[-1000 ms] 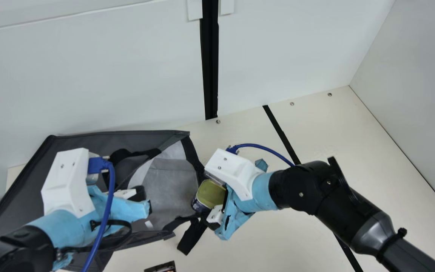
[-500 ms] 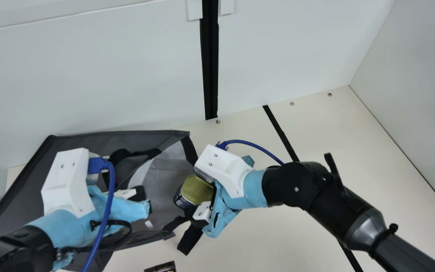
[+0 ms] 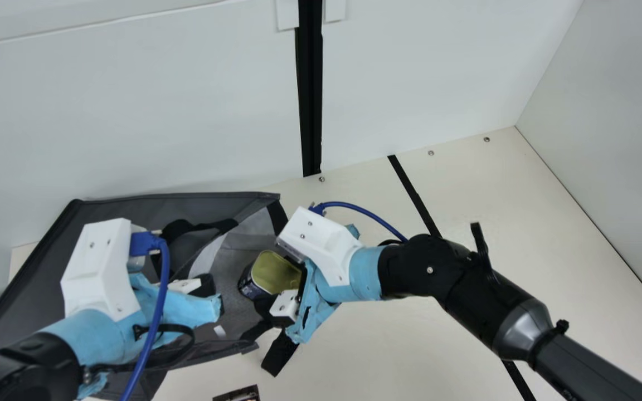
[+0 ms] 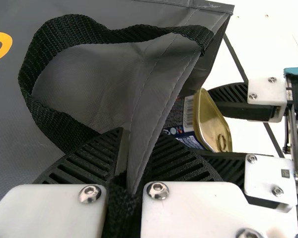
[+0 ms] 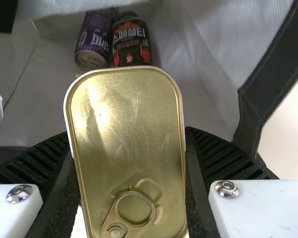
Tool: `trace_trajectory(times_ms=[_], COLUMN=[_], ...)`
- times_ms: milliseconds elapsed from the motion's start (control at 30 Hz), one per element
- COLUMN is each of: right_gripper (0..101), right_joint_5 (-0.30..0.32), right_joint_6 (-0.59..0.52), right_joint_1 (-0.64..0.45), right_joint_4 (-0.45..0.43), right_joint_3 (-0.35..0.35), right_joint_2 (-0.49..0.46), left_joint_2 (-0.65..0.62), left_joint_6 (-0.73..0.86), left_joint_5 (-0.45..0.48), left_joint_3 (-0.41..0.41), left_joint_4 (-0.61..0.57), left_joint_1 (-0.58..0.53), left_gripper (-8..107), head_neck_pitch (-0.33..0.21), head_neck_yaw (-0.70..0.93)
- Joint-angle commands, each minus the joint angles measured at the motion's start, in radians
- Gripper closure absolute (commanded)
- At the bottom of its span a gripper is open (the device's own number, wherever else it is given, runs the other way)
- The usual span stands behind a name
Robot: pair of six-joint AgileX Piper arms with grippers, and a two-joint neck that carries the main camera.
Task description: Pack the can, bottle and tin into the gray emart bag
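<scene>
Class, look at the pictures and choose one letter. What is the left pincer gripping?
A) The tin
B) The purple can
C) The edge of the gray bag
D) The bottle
C: the left wrist view shows the gray fabric of the bag pinched in the left pincer, while the tin is in the right pincer and the can and bottle lie inside the bag.

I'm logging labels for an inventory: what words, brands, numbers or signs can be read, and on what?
Bottle: "스페셜티"; smaller print unreadable.
Can: large lettering, partly turned away; can't tell.
Tin: barcode; side print too small.
Gray bag: orange mark, cut off; unreadable.
Dark packet: too small.
</scene>
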Motion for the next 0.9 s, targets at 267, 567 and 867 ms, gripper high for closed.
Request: trace_trajectory(times_ms=[267, 567, 867], right_gripper=[101, 101, 101], right_joint_5=[-0.016, -0.035, -0.047], right_joint_6=[-0.103, -0.163, -0.210], right_joint_1=[-0.001, 0.017, 0.040], right_joint_4=[0.124, 0.194, 0.252], right_joint_3=[-0.007, -0.022, -0.045], right_joint_2=[0.041, 0.089, 0.142], left_joint_2=[0.000, 0.000, 0.000], left_joint_6=[0.000, 0.000, 0.000], left_joint_5=[0.000, 0.000, 0.000], left_joint_3=[0.000, 0.000, 0.000], left_joint_4=[0.000, 0.000, 0.000], left_joint_1=[0.000, 0.000, 0.000], left_gripper=[89, 89, 89], head_neck_pitch=[-0.023, -0.023, -0.023], head_neck_yaw=[-0.001, -0.001, -0.001])
